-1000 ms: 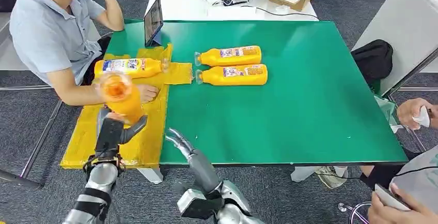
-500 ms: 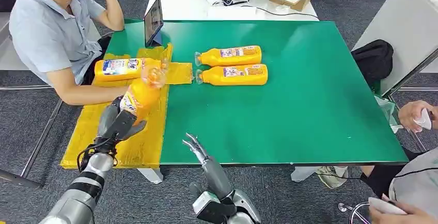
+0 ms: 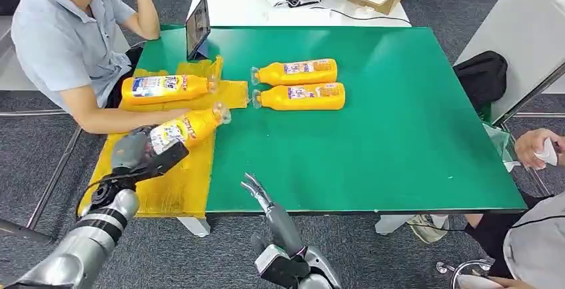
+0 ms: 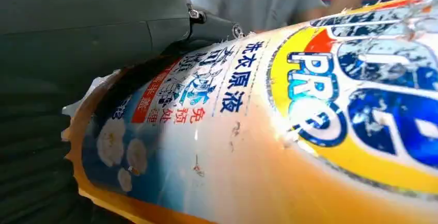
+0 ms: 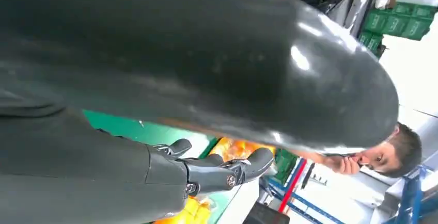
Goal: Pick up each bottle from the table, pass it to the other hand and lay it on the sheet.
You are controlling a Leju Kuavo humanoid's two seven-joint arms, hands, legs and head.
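Left hand [image 3: 141, 154] gripping bottle [image 3: 188, 126], now tipped flat over yellow sheet [image 3: 174, 189], right hand [image 3: 256, 190] empty, fingers apart.

A person in a grey shirt [image 3: 60, 42] sits beside a tablet [image 3: 198, 28]; a black bag [image 3: 481, 76] lies right.

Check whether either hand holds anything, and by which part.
Left hand grips the orange labelled plastic bottle by its base end; right hand holds nothing.
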